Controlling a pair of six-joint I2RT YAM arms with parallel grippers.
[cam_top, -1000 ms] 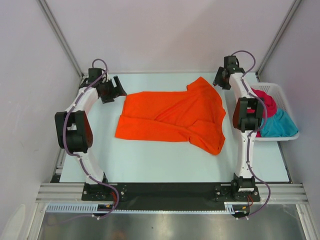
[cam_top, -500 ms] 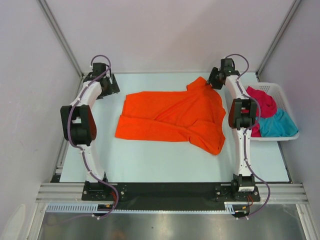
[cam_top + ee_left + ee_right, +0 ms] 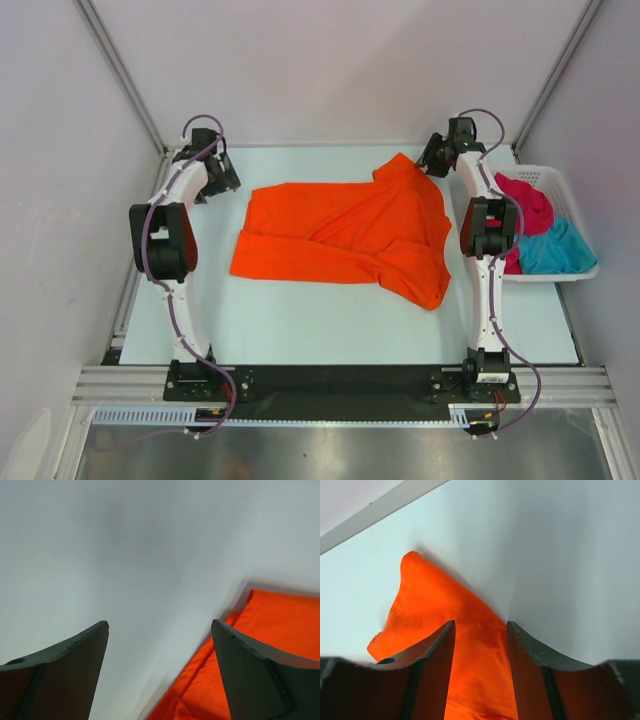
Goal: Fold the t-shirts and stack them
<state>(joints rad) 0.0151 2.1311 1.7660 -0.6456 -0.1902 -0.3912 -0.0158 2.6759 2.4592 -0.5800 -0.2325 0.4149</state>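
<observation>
The bright orange t-shirt (image 3: 345, 230) lies spread across the middle of the table, partly folded. My left gripper (image 3: 226, 182) stands open just off its far left corner. In the left wrist view the orange t-shirt's edge (image 3: 280, 625) shows under the right finger, and bare table lies between the left gripper's (image 3: 160, 626) wide-apart jaws. My right gripper (image 3: 430, 164) is open at the far right sleeve. In the right wrist view the orange sleeve (image 3: 445, 600) runs between the right gripper's (image 3: 480, 625) fingers, which stand apart on either side of it. The crimson t-shirt (image 3: 530, 205) and teal t-shirt (image 3: 560, 250) lie in the basket.
A white lattice basket (image 3: 545, 172) sits at the table's right edge beside the right arm. Walls close in the back and both sides. A metal rail (image 3: 375, 515) runs along the table's far edge just beyond the sleeve.
My left gripper has drawn back a little toward the far left corner and turned. My right gripper has shifted left onto the sleeve, and its jaws have narrowed slightly.
</observation>
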